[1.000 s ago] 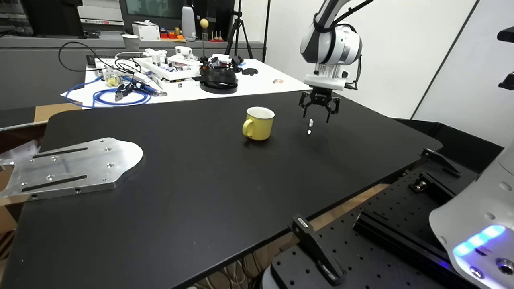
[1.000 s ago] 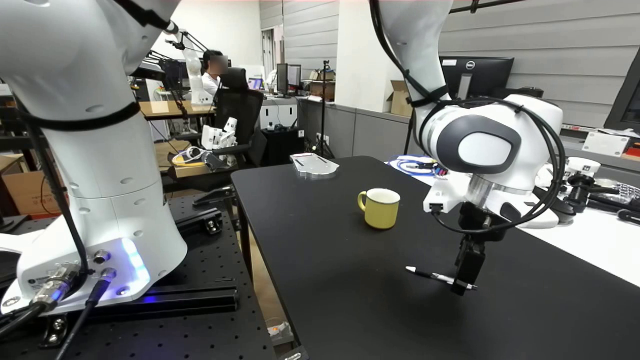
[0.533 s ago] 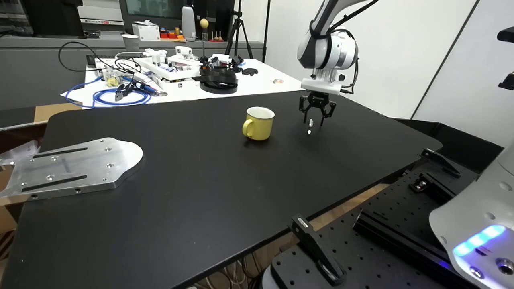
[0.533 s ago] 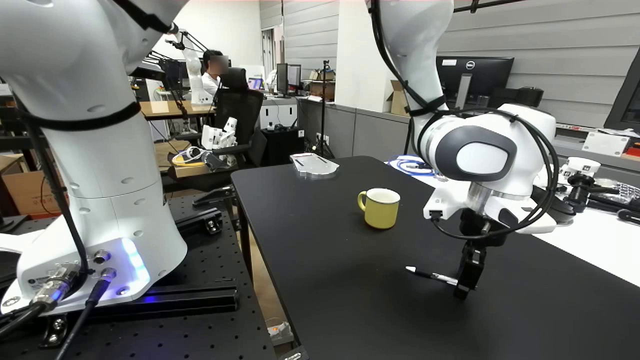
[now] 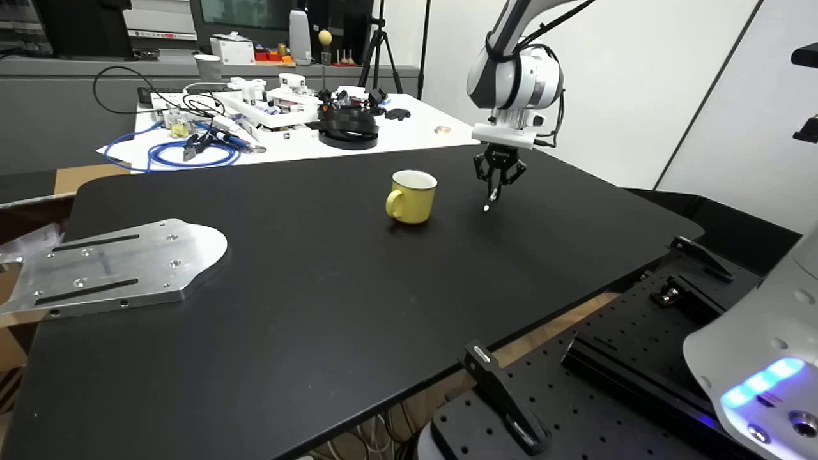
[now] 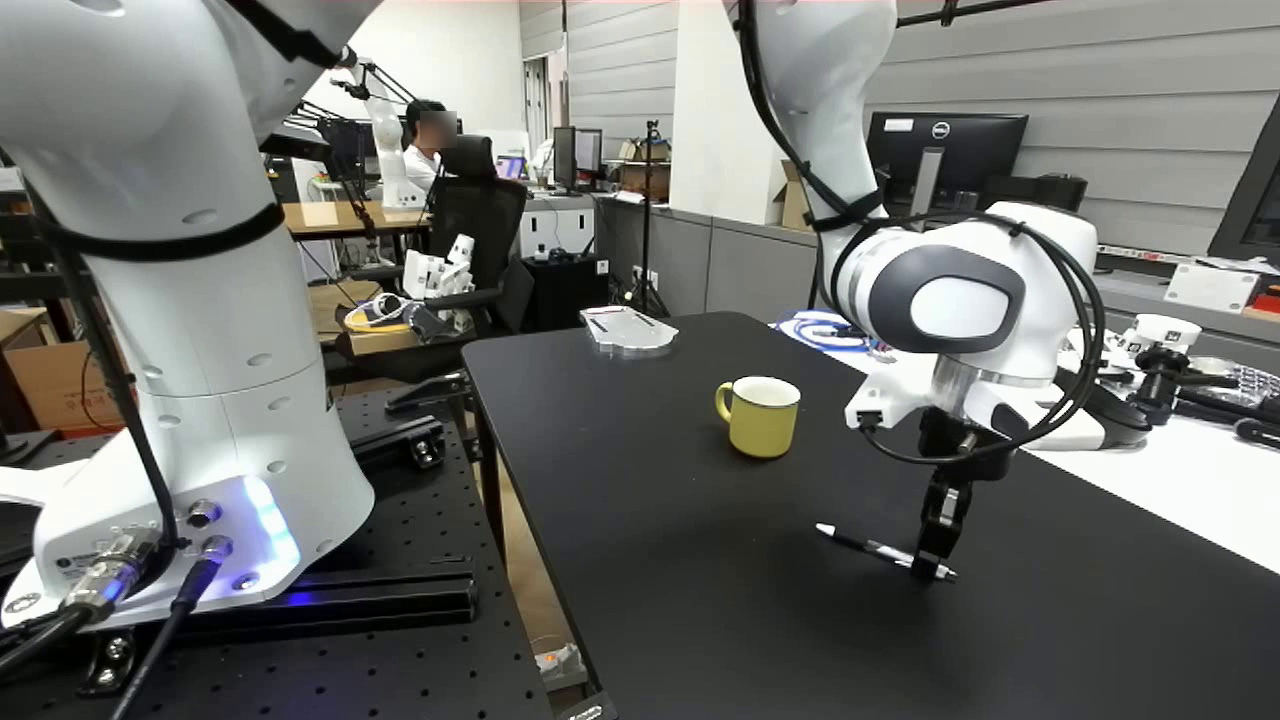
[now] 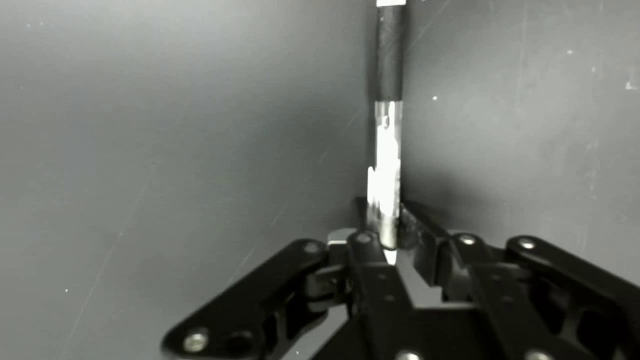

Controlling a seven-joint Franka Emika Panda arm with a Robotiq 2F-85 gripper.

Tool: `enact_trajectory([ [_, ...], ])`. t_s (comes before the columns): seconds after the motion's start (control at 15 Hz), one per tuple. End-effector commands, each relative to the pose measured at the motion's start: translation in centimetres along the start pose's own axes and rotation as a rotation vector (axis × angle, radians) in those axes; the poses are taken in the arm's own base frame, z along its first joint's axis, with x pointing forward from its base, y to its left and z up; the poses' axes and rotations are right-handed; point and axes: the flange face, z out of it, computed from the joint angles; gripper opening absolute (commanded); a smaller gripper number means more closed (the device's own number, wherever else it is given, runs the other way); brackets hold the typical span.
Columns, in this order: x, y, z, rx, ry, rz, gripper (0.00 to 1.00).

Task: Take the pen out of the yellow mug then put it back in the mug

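Pinching the pen (image 7: pixel 388 140) near its rear end, the end effector (image 7: pixel 385 220) stands low over the table (image 5: pixel 287 351), with its fingers (image 7: pixel 422 245) on both sides of the barrel. In the wrist view, the pen runs from between the fingers to the upper edge: a clear section at the fingers, a black section next, then a white part cut off by the edge. In an exterior view, the rear end shows just past the fingers, and the white tip (image 6: pixel 826 529) is the end nearer the mug (image 6: pixel 763 425). Contact between the pen and the table is difficult to confirm from these angles.

The mug stands upright on the table, apart from the pen and the end effector. Its outside is yellow, its inside pale. The handle faces away from the end effector. The pen is outside the mug.

In both exterior views, a metal plate (image 5: pixel 128 262) lies on the table, well apart from the mug. The arm (image 6: pixel 960 290) extends down to the end effector. A white worktop (image 5: pixel 422 131) adjoins the table.
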Motion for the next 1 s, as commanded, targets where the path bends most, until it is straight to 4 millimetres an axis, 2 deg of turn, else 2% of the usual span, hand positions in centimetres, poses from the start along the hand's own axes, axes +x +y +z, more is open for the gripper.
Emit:
enact_trajectory([
  [0.0, -0.1, -0.8, 0.5, -0.032, 0.002, 0.044, 0.05],
  [0.6, -0.8, -2.5, -1.6, -0.046, -0.058, 0.087, 0.05],
  [0.93, -0.9, -4.0, -3.5, -0.031, -0.057, 0.085, 0.05],
])
